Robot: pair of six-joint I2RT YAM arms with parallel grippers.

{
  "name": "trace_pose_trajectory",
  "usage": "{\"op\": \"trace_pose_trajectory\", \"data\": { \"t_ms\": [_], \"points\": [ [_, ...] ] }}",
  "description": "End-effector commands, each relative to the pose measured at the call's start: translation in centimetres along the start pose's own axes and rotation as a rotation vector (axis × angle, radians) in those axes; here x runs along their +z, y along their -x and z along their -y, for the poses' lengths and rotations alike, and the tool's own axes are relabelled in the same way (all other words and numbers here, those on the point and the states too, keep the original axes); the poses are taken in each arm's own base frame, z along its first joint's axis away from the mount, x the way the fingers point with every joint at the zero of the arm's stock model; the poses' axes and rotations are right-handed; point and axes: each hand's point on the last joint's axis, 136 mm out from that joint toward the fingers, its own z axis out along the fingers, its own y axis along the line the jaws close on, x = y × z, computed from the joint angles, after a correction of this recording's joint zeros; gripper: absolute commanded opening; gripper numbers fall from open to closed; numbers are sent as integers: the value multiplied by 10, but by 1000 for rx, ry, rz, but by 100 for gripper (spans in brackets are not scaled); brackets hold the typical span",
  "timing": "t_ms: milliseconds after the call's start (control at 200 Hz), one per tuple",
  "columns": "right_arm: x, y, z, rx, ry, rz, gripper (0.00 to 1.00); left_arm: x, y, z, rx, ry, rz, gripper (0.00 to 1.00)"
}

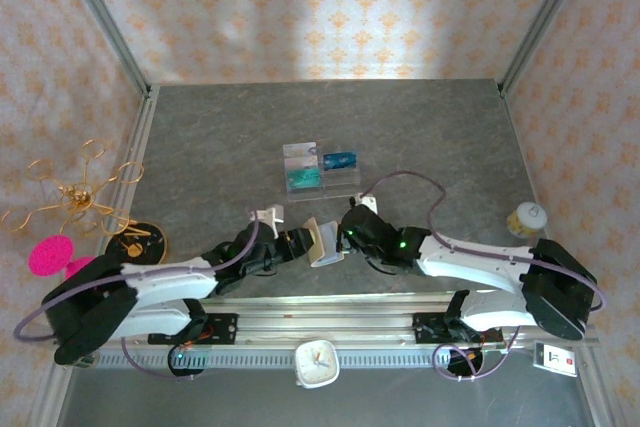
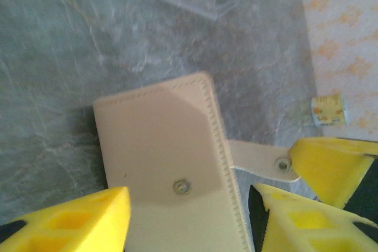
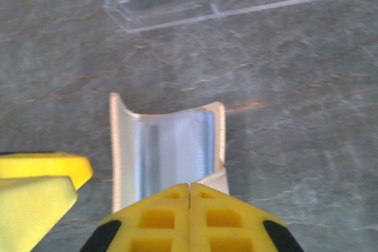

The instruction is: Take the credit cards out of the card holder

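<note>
The left gripper (image 1: 298,244) and right gripper (image 1: 346,238) hem in the card holder (image 1: 325,240) from both sides near the table's (image 1: 220,137) front edge. A clear tray (image 1: 320,169) stands beyond it, with bare surface open left, right and behind the tray. A wire ornament (image 1: 80,197) and a small jar (image 1: 527,217) keep to the side edges.

reaching both arms low and inward, wrists nearly meeting at centre; spreading the left gripper (image 2: 189,196) fingers wide apart; pinching the right gripper (image 3: 189,202) fingers flush together on the card holder (image 3: 168,146) tab.

One card holder (image 1: 325,240), perhaps four credit cards (image 1: 304,179).
</note>
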Motion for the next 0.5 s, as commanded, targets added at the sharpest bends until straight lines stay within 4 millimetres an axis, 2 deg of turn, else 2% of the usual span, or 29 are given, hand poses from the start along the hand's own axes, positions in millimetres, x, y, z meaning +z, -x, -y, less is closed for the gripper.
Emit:
{"op": "trace_pose_trajectory", "data": {
  "t_ms": [0,110,175,360,496],
  "points": [
    [-15,21,-43,21,114,33,0,-17,23,-16,24,98,106,59],
    [-21,27,-59,9,146,42,0,-33,38,-16,50,128,170,63],
    [-23,29,-60,0,139,49,0,-38,43,-14,55,125,190,66],
    [-22,23,-35,24,51,63,0,-34,40,-11,60,101,165,67],
    [-31,26,-36,28,66,69,0,-30,41,-9,74,102,161,67]
  ]
}}
